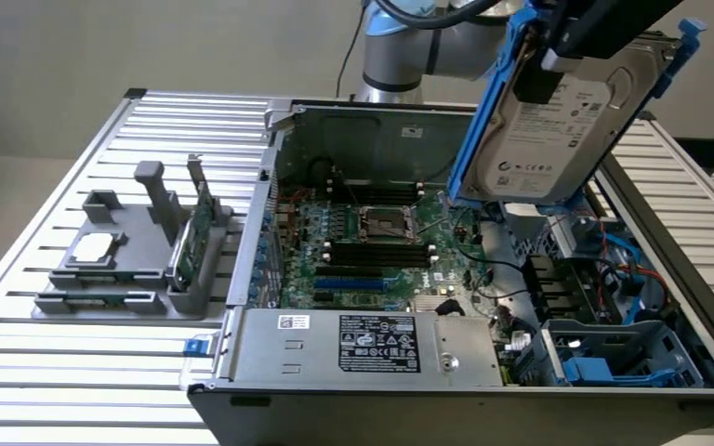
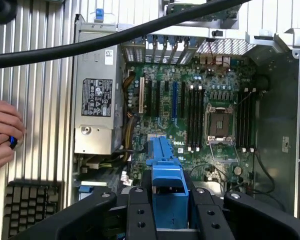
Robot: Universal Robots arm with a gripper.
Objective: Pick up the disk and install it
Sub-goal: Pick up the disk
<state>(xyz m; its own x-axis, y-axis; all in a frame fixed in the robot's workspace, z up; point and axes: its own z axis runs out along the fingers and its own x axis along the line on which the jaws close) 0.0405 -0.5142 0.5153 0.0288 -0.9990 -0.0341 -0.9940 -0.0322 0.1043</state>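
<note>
Bright, even light in the exterior view, pale glare along the ribbed silver metal surface (image 1: pixel 59 390), soft sheen on the flat silver-grey metal disk (image 1: pixel 556 130), murky shadow inside the open grey computer case (image 1: pixel 370 139), wrist view dimmer

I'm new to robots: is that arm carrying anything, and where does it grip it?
Yes. The tool holds the disk by the upper end of its blue carrier bracket, tilted above the open computer case.

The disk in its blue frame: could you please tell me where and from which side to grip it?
Grip the blue frame on the upper short edge of the disk, pinching across its thickness, from above. It hangs tilted on edge over the case, and the gripper clamps it there.
</note>
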